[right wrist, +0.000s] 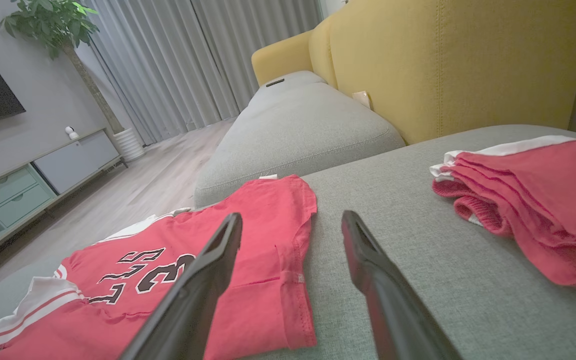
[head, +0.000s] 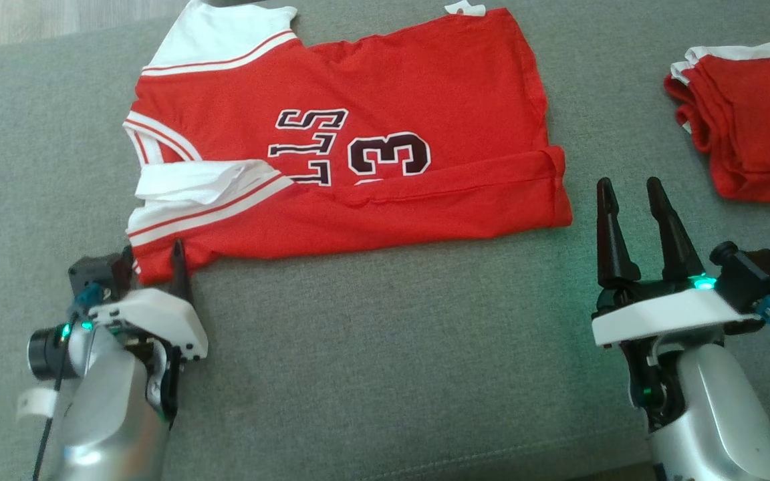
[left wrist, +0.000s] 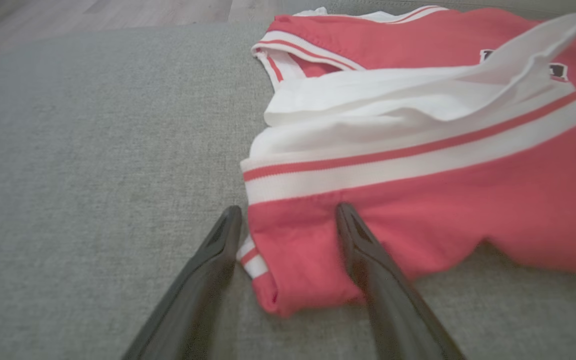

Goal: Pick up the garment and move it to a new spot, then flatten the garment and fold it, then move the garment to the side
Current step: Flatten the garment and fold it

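Your jersey (head: pixel 385 93) lay part-folded on the cushion (head: pixel 371 347), left gripper (left wrist: pixel 289 215) spread astride its near corner (right gripper (head: pixel 629 185) equally spread, holding nothing). Pinching one layer alone could have undone that fold.

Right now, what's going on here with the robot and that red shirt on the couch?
A two-armed robot is working on a red and white jersey with dark lettering, spread on a grey fabric sofa cushion with its near edge folded over. The left tool is open, straddling the jersey's near left corner, nothing gripped yet. The right tool hovers open over bare cushion, between the jersey and a folded red and white garment to the right.
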{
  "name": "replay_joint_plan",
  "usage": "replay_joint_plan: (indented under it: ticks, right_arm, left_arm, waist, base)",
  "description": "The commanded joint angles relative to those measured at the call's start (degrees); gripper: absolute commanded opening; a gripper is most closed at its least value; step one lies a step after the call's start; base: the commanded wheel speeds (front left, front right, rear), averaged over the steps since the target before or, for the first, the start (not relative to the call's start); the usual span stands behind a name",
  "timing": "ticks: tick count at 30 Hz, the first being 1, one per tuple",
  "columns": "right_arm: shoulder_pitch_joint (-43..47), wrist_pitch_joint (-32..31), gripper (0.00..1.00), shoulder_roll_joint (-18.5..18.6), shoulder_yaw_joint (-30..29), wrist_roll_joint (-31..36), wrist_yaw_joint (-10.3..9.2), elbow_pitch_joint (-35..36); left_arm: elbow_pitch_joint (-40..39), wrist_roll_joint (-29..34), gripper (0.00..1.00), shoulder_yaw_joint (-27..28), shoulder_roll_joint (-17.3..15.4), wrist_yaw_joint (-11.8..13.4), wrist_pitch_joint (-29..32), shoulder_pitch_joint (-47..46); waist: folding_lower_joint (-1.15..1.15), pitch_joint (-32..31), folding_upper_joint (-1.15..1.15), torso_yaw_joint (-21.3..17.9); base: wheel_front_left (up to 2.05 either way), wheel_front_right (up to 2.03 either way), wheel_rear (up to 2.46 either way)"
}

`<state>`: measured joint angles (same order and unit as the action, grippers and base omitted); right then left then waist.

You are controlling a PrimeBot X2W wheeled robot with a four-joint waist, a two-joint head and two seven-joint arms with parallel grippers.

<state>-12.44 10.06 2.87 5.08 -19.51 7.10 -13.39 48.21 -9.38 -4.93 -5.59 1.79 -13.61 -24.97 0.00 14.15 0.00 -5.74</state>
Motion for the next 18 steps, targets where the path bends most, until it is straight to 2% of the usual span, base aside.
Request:
replay_joint_plan:
  ticks: [1, 2, 3, 4, 11, 18]
  right_arm:
    - [-2.3, 0.0, 1.00, 0.0, 1.0, 0.1, 0.39, 1.9]
    - [-2.3, 0.0, 1.00, 0.0, 1.0, 0.1, 0.39, 1.9]
    - [-2.3, 0.0, 1.00, 0.0, 0.9, 0.1, 0.39, 1.8]
    - [-2.3, -0.1, 1.00, 0.0, 0.9, 0.0, 0.39, 1.7]
    - [-2.7, -1.8, 1.00, 0.0, 0.0, 1.4, 0.39, -0.1]
    - [-5.7, -6.4, 1.00, 0.0, -2.7, 3.4, 0.39, -5.9]
  left_arm:
    - [1.4, 0.5, 1.00, 0.6, -1.4, -0.7, 1.6, -1.0]
    - [2.2, 0.4, 0.74, 0.4, -1.4, -1.1, 1.9, -1.3]
    - [2.7, 0.4, 0.34, 0.3, -1.4, -1.3, 1.9, -1.6]
    - [3.0, 0.3, 0.00, 0.1, -1.4, -1.6, 1.7, -1.8]
    - [-0.8, 0.2, 0.00, 0.0, -1.1, -1.6, -1.0, -2.6]
    - [-15.1, 2.2, 0.00, -1.2, -0.6, -1.7, -1.4, -0.3]
  waist:
    - [0.00, 0.0, 0.00, 0.1]
    - [0.00, 0.0, 0.00, 0.2]
    - [0.00, 0.0, 0.00, 0.3]
    - [0.00, -0.1, 0.00, 0.4]
    - [0.00, -0.7, 0.00, 2.2]
    - [0.00, -0.7, 0.00, 5.3]
  base:
    - [0.00, 0.00, 0.00]
    - [0.00, 0.00, 0.00]
    - [0.00, 0.00, 0.00]
    - [0.00, 0.00, 0.00]
    - [0.00, 0.00, 0.00]
    - [0.00, 0.00, 0.00]
